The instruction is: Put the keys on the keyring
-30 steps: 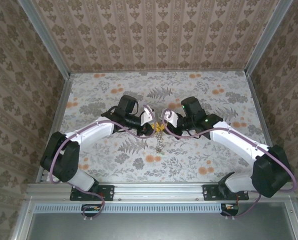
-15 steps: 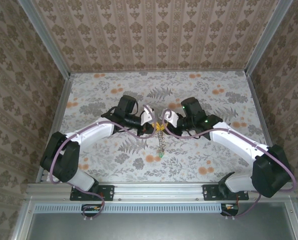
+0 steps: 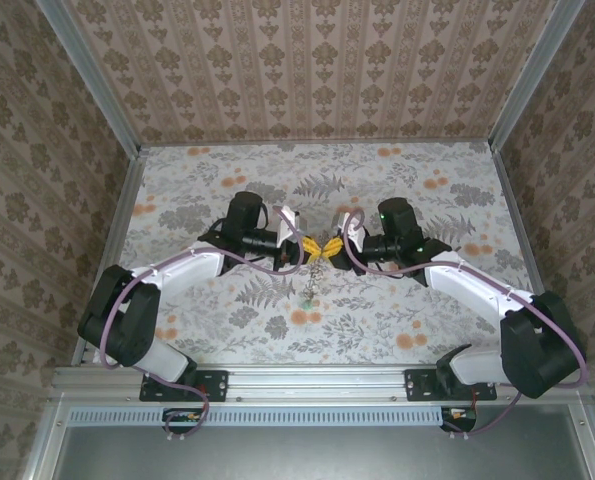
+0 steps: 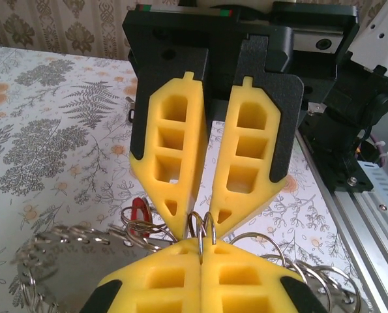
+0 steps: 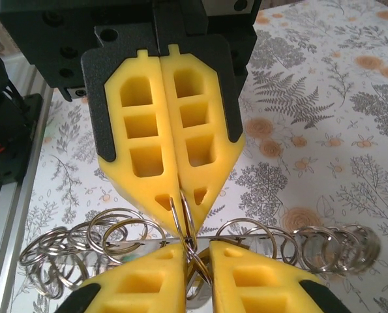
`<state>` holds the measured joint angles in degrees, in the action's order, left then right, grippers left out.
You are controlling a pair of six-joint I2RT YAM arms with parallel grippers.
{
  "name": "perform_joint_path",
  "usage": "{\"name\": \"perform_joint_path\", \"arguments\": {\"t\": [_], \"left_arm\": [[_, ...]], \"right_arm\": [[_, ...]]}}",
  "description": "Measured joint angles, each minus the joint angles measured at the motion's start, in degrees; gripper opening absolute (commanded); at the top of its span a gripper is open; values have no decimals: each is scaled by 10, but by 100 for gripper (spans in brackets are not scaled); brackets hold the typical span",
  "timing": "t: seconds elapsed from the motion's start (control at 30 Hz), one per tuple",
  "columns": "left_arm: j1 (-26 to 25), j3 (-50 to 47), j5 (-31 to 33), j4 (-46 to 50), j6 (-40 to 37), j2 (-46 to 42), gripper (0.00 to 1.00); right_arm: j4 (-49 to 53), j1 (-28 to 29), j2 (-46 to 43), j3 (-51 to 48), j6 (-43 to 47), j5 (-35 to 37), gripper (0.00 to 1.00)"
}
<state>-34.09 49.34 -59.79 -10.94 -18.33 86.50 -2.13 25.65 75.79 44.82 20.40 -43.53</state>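
Note:
Both grippers meet tip to tip above the middle of the table. My left gripper [image 3: 309, 248] [image 4: 201, 244] is shut, pinching a thin pale wire loop of the keyring [image 4: 208, 222] between its yellow fingertips. My right gripper [image 3: 330, 246] [image 5: 197, 251] faces it with its jaws slightly parted, and the same loop [image 5: 188, 215] runs loosely through the gap. A chain of several linked metal rings [image 3: 311, 280] hangs below the tips. A small green key [image 3: 306, 300] ends the chain. A red key [image 4: 140, 212] hangs among the rings to the left.
Patterned wallpaper walls close the floral table [image 3: 427, 200] at the back and both sides. An aluminium rail [image 3: 317, 378] with the arm bases runs along the near edge. Loose ring coils [image 5: 330, 244] spread sideways under both grippers.
The left jaws have closed on the wire loop and the right jaws have parted a little. Both wrists have drawn slightly apart and the hanging chain has swung left.

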Motion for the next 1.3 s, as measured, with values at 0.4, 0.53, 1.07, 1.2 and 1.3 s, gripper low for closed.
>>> {"name": "perform_joint_path", "arguments": {"t": [0.4, 0.53, 1.07, 1.2, 1.3], "left_arm": [[-2, 14, 17, 59, -39, 0, 14], [-9, 43, 41, 122, -81, 0, 15], [-27, 85, 101, 235, -160, 0, 0], [-25, 66, 84, 193, -135, 0, 0], [-21, 44, 63, 144, -105, 0, 0]], "right_arm": [[39, 5, -5, 9, 1, 14, 1], [95, 15, -5, 40, 23, 42, 1], [245, 58, 27, 132, 79, 136, 12], [192, 46, 12, 96, 71, 120, 17], [145, 26, 4, 65, 52, 80, 17]]}}
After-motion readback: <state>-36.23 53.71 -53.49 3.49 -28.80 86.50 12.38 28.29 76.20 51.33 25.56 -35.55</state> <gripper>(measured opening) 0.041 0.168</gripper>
